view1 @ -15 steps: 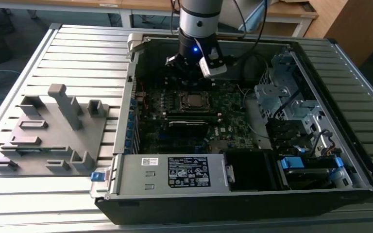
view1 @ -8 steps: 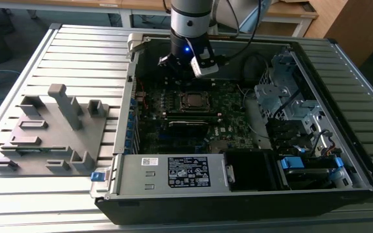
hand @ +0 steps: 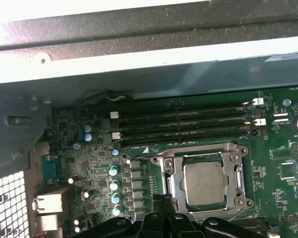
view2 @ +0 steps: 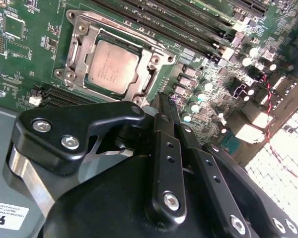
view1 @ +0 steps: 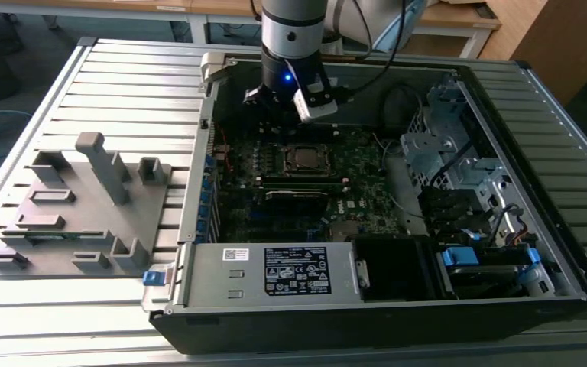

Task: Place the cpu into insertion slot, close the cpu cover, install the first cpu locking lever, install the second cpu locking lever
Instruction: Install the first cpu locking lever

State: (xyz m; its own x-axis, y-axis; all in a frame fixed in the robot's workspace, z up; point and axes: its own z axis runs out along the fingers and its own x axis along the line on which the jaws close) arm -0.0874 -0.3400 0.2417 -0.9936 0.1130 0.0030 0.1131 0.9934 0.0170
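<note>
The cpu (view2: 113,67) lies flat in the insertion slot (view2: 92,34), its dull silver top showing in both wrist views. The cpu cover (view2: 151,59), a silver frame, lies down around the cpu (hand: 204,183), and thin metal lever rods run along the sides of the cpu cover (hand: 198,150). My gripper (view2: 165,101) hovers over the green board just off one corner of the socket, its black fingers (hand: 165,210) pressed together with nothing between them. In the exterior view the gripper (view1: 278,107) hangs just beyond the socket (view1: 302,158), toward the case's far wall.
The open computer case (view1: 375,302) lies on a slatted metal table. Black memory slots (hand: 184,124) run beside the socket. Cables and a drive cage (view1: 446,145) fill the exterior view's right. A grey fixture plate (view1: 79,206) sits on the exterior view's left.
</note>
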